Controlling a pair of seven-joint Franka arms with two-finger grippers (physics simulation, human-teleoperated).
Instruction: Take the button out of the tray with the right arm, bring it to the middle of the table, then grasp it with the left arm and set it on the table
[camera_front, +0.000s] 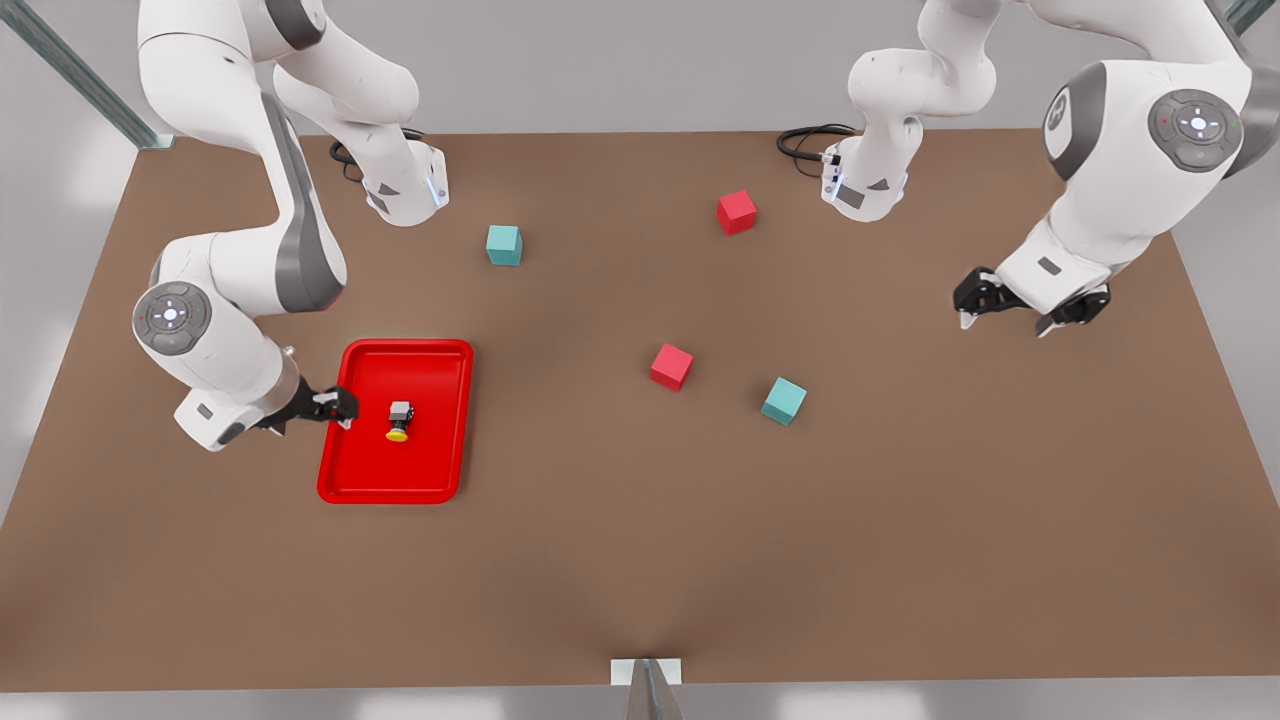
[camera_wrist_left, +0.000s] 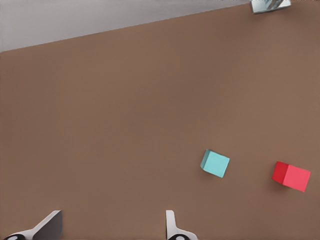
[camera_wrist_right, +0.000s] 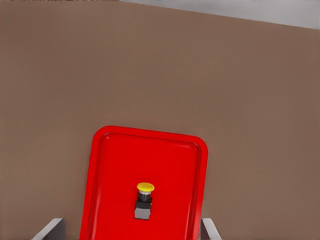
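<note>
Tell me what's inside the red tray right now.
The tray holds just the button, lying on its side, yellow cap toward the table's near edge. The open right gripper hovers at the tray's rim, covering a bit of tabletop there. The open left gripper waits far off.

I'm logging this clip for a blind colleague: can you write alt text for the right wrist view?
A tiny button with a yellow cap lies on its side inside a glossy red tray, which sits on a brown table. The right gripper is open, its fingertips flanking the tray's near end, not touching the button.
</note>
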